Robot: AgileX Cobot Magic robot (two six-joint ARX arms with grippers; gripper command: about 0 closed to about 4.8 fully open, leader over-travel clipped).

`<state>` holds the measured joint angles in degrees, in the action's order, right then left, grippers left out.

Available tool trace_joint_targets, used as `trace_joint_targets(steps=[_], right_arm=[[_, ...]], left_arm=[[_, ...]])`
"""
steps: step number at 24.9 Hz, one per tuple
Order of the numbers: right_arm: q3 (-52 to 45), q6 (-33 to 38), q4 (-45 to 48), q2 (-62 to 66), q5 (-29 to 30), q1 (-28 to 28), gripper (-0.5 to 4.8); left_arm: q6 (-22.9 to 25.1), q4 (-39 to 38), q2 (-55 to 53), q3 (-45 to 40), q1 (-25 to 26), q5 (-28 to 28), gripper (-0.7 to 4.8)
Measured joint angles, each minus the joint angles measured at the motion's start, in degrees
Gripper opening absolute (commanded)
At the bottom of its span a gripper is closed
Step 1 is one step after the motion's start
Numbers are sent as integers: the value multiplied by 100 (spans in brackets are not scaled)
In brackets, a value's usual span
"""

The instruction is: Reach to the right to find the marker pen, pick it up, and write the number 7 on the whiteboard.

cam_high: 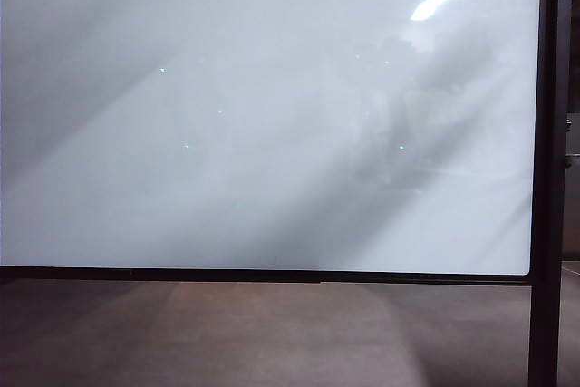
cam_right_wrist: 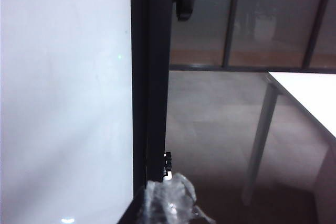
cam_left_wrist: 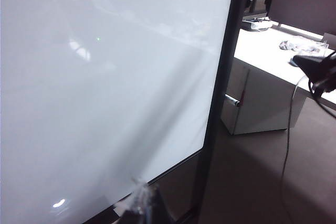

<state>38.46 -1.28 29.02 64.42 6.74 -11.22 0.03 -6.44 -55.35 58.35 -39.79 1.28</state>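
Observation:
The whiteboard (cam_high: 263,133) fills the exterior view, glossy and blank, with a thin black frame and a black post (cam_high: 546,169) on its right; no number 7 shows on it. Neither gripper appears there. In the right wrist view my right gripper (cam_right_wrist: 170,199), wrapped in clear tape, is shut beside the post (cam_right_wrist: 152,77). Just beyond its tips a small dark stub with a white band, seemingly the marker pen (cam_right_wrist: 167,164), sits at the post's edge; I cannot tell if they touch. In the left wrist view my left gripper (cam_left_wrist: 143,199) is blurred, with no gap showing, in front of the board's lower frame. A short pen-like stub (cam_left_wrist: 234,101) juts from the post.
A white table (cam_left_wrist: 273,51) with small clutter stands right of the post, and a black arm part (cam_left_wrist: 317,69) with a hanging cable is in front of it. Another white table (cam_right_wrist: 310,93) on thin legs and glass doors (cam_right_wrist: 252,19) lie beyond the board.

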Motion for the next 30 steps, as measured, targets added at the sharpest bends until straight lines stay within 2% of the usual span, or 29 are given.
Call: trace_joint_targets(steps=[8,9,10,11,12,17,19,21,24,30], right_arm=[[-848,105,1880,1285,385,2,-5],[-857,118,2033,1510,442,0,8],[-872,153,2253,1873,586,-52,92],[-876,179,2337,2020,632,-63,247],[-872,212,2564,2229,638,-74,262],[-822,275,3436,3021,841,-428,261],[-684,374,3650,3348,1226,-678,231],[-505,402,3757,3663,1469,-870,229],[-57,407,3812,4002,1834,-883,230],[767,411,3847,4631,1882,-822,229]], left_arm=[[-4,0,-2,0,0,223,-6],[-2,2,-2,0,0,225,-6],[-4,0,-2,0,0,225,-6],[-4,-4,-2,0,0,225,-6],[-4,4,-2,2,0,225,-6],[-4,0,-2,0,0,260,-6],[-4,4,-2,0,0,267,-6],[-2,2,-2,0,0,267,-6],[-2,4,-2,0,0,267,-6],[-2,17,-2,0,0,267,-6]])
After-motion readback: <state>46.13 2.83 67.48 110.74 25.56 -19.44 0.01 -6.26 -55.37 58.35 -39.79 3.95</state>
